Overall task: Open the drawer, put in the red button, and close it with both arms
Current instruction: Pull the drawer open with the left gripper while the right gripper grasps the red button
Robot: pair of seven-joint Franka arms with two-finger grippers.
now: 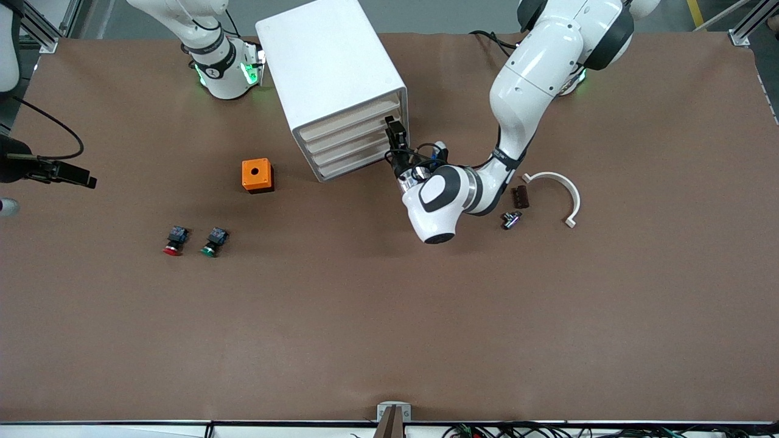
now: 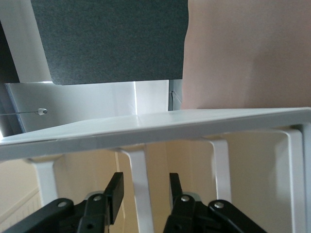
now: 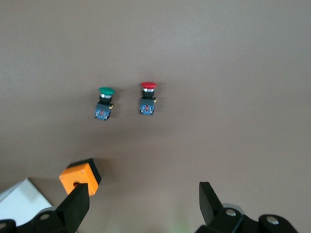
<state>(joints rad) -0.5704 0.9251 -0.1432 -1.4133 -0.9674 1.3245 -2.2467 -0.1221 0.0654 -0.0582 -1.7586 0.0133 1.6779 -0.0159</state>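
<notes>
The white cabinet (image 1: 331,67) stands at the robots' side of the table, with its four cream drawer fronts (image 1: 350,143) all shut. My left gripper (image 1: 394,143) is at the drawer fronts, at the end toward the left arm. In the left wrist view it (image 2: 145,187) is open, and its fingers straddle a white strip (image 2: 138,174) of the cabinet front without closing on it. The red button (image 1: 174,240) lies on the table beside the green button (image 1: 213,241); both also show in the right wrist view, red (image 3: 147,99) and green (image 3: 104,103). My right gripper (image 3: 143,194) is open and empty, high over the table.
An orange box with a hole (image 1: 257,175) sits between the buttons and the cabinet. A white curved piece (image 1: 565,181), a small brown part (image 1: 519,196) and a small metal part (image 1: 511,219) lie by the left arm's elbow.
</notes>
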